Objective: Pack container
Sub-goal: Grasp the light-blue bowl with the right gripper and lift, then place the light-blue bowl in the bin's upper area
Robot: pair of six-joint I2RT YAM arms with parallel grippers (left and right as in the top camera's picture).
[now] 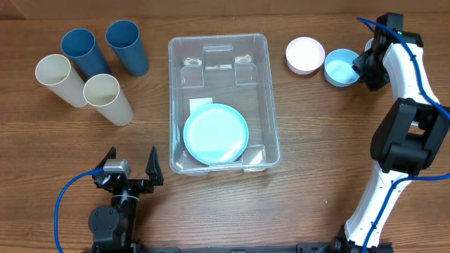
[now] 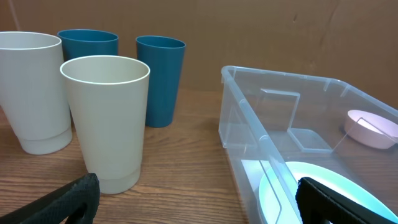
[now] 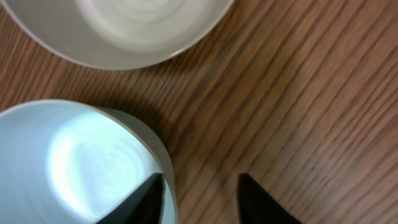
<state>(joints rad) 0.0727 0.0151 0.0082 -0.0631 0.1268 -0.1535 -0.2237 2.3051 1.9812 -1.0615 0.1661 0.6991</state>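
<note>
The container (image 1: 171, 105), a big clear bin, stands mid-table with a light blue plate (image 1: 216, 133) lying in its near end. At the far right a blue bowl (image 1: 340, 68) sits next to a pink bowl (image 1: 305, 55). My right gripper (image 1: 360, 68) is down at the blue bowl's right rim. In the right wrist view the gripper (image 3: 200, 180) straddles the blue bowl's (image 3: 81, 162) rim: one finger is inside, the other stands outside with a gap. My left gripper (image 1: 131, 166) rests wide open near the front edge, holding nothing (image 2: 199, 199).
Two blue cups (image 1: 83, 50) (image 1: 126, 43) and two cream cups (image 1: 60, 77) (image 1: 107, 97) stand at the far left. From the left wrist, a cream cup (image 2: 106, 118) is close ahead, and the container wall (image 2: 249, 134) is to the right.
</note>
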